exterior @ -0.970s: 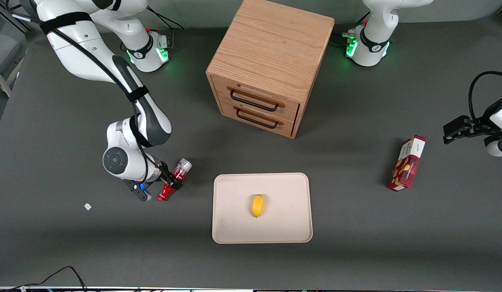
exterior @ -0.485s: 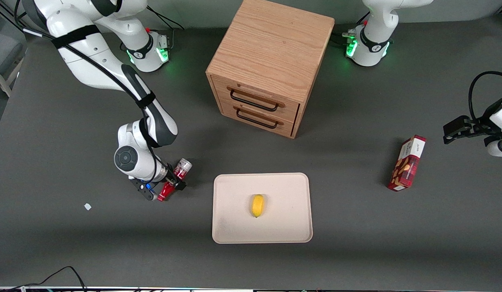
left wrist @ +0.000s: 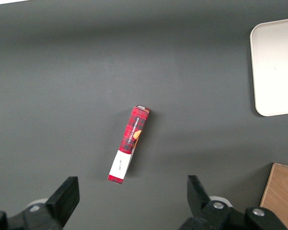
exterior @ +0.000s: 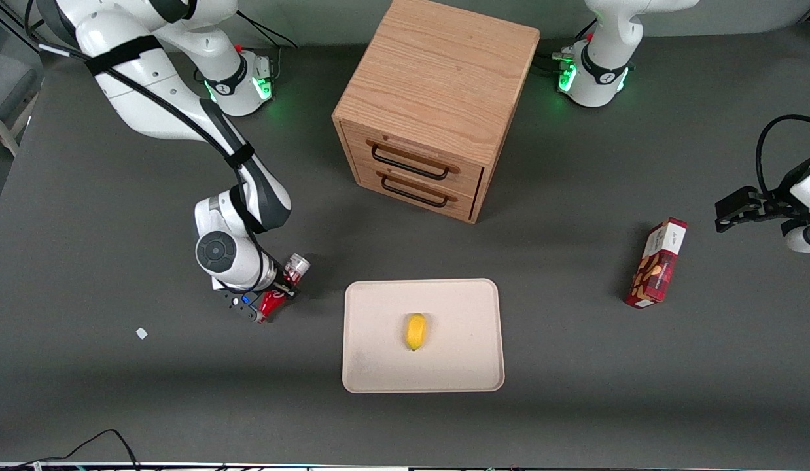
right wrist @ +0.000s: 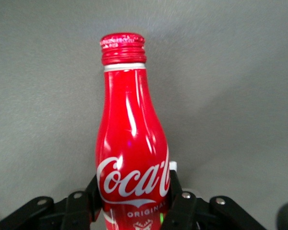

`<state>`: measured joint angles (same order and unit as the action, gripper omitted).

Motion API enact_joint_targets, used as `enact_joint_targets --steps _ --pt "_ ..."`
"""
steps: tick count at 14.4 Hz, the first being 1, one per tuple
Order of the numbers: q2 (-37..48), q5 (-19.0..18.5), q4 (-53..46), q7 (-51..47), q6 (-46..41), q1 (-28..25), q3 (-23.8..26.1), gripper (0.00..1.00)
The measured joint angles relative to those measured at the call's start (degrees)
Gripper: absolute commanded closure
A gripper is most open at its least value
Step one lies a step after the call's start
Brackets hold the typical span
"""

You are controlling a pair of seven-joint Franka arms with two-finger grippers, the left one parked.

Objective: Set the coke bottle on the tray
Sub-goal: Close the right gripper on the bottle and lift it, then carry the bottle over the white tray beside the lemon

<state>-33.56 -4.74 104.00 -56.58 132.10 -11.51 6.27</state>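
The coke bottle (exterior: 271,302) is a slim red bottle with white script, a silver-grey base end and a red cap. It is beside the tray, toward the working arm's end of the table. My right gripper (exterior: 282,286) is shut on the bottle's body, with one finger on each side. In the right wrist view the bottle (right wrist: 129,143) fills the space between the gripper's (right wrist: 133,191) fingers, and its cap points away from the wrist. The cream-beige tray (exterior: 457,353) lies flat on the table a short way from the bottle. Its corner shows in the left wrist view (left wrist: 276,67).
A small yellow fruit (exterior: 415,331) lies in the middle of the tray. A wooden drawer cabinet (exterior: 431,111) stands farther from the front camera than the tray. A red snack box (exterior: 658,263) lies toward the parked arm's end. A white scrap (exterior: 141,333) lies near the working arm.
The right arm's wrist has moved down, and the gripper has closed on the bottle. The bottle still lies in about the same place.
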Motion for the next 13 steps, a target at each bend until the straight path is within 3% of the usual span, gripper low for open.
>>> enact_joint_targets --steps 6,10,13 --pt "13.2 -0.2 -13.0 12.3 -28.4 0.2 0.4 1.0" --pt "15.1 -0.1 -22.2 19.5 -32.6 0.1 5.5 1.0" --pt "7.6 -0.1 -27.5 20.1 -31.9 -0.2 11.5 1.0"
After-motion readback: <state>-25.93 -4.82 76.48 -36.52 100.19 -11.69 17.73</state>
